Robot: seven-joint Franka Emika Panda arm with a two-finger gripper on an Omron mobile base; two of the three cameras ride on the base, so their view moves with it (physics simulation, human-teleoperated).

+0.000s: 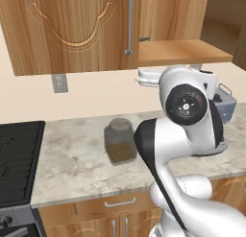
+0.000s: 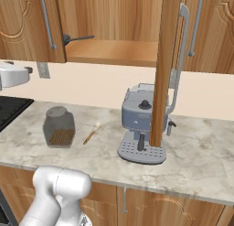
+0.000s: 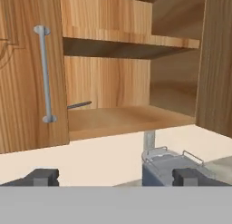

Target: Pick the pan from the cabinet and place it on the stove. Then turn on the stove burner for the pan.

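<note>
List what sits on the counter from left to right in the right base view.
Stove → glass jar → small wooden brush → coffee machine, partly behind the open cabinet door.

White Franka Panda arm with dark joints [image 1: 187, 135]: rising from the base, folding at the elbow, hand reaching forward and up; two-finger gripper with small dark tips [image 3: 115, 177]: jaws standing wide apart, gripping nothing
</note>
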